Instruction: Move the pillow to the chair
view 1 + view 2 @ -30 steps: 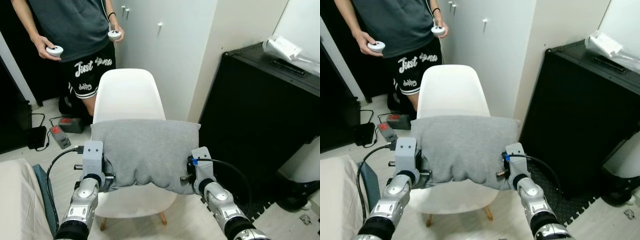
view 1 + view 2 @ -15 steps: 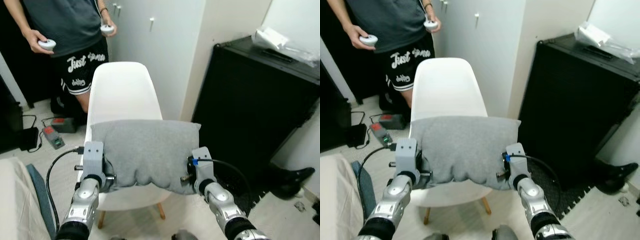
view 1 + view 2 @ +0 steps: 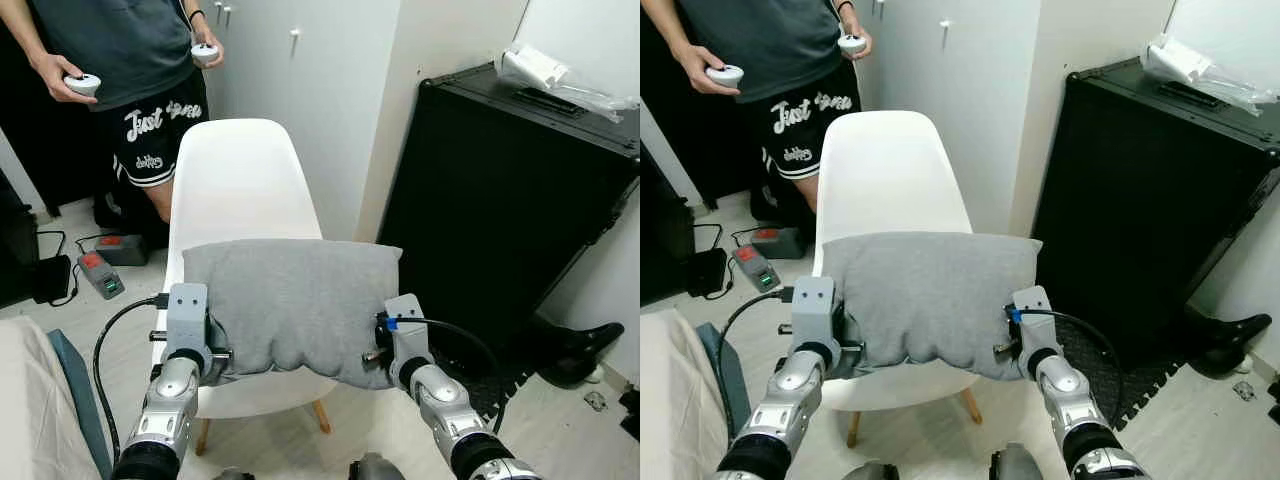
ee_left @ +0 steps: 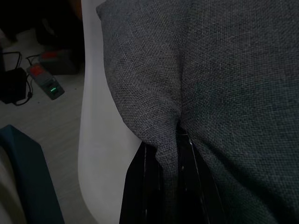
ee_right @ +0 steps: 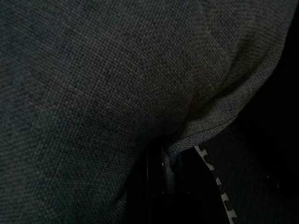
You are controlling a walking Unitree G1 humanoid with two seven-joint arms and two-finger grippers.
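Note:
I hold a grey pillow (image 3: 290,305) in the air between both arms, over the seat of a white chair (image 3: 232,185). My left gripper (image 3: 222,353) is shut on the pillow's lower left corner, and the left wrist view shows its black fingers (image 4: 140,186) pinching a fold of grey fabric (image 4: 163,140). My right gripper (image 3: 372,352) is shut on the lower right corner; in the right wrist view the cloth (image 5: 117,84) is bunched between the dark fingers. The pillow hides most of the chair's seat.
A person (image 3: 120,60) stands behind the chair holding two white controllers. A tall black case (image 3: 500,200) stands close on the right with a plastic bag (image 3: 560,80) on top. White cupboard doors (image 3: 290,90) are behind. A power strip (image 3: 95,275) and cables lie on the floor at left.
The camera has moved: the chair, person and black case have shifted left and slightly up in the picture. Both grippers still hold the pillow the same way.

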